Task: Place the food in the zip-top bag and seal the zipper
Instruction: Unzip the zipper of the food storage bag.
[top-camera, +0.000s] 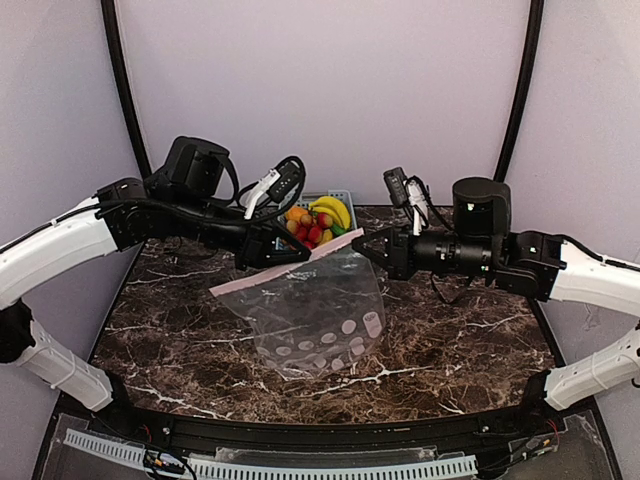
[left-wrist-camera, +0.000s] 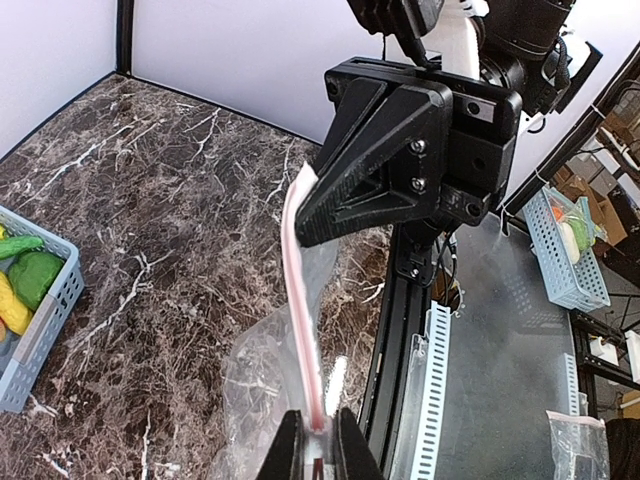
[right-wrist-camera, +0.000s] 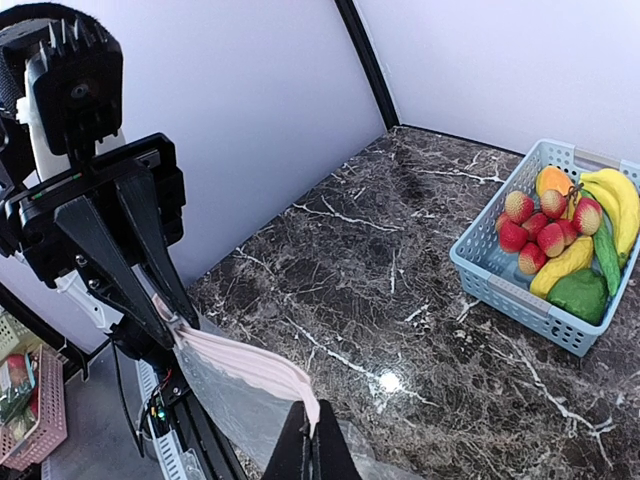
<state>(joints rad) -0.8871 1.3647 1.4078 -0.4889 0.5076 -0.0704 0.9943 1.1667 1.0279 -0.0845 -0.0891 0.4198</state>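
Note:
The clear zip-top bag (top-camera: 320, 310) hangs above the marble table, held up by its pinkish zipper (top-camera: 245, 278). My left gripper (top-camera: 290, 254) is shut on the zipper partway along it. My right gripper (top-camera: 364, 244) is shut on its right end. In the left wrist view the zipper (left-wrist-camera: 298, 280) runs from my left gripper (left-wrist-camera: 318, 440) up to the right gripper (left-wrist-camera: 303, 225). In the right wrist view the zipper (right-wrist-camera: 250, 365) sags from my right gripper (right-wrist-camera: 315, 440) to the left gripper (right-wrist-camera: 165, 305). The food (top-camera: 316, 220), with bananas, red fruits, an orange piece and green vegetables, lies in the basket behind the bag.
The light-blue lattice basket (top-camera: 340, 197) stands at the table's back centre; it also shows in the right wrist view (right-wrist-camera: 500, 290) and the left wrist view (left-wrist-camera: 45, 320). A black rail and a white slotted strip (left-wrist-camera: 432, 380) line the table's near edge.

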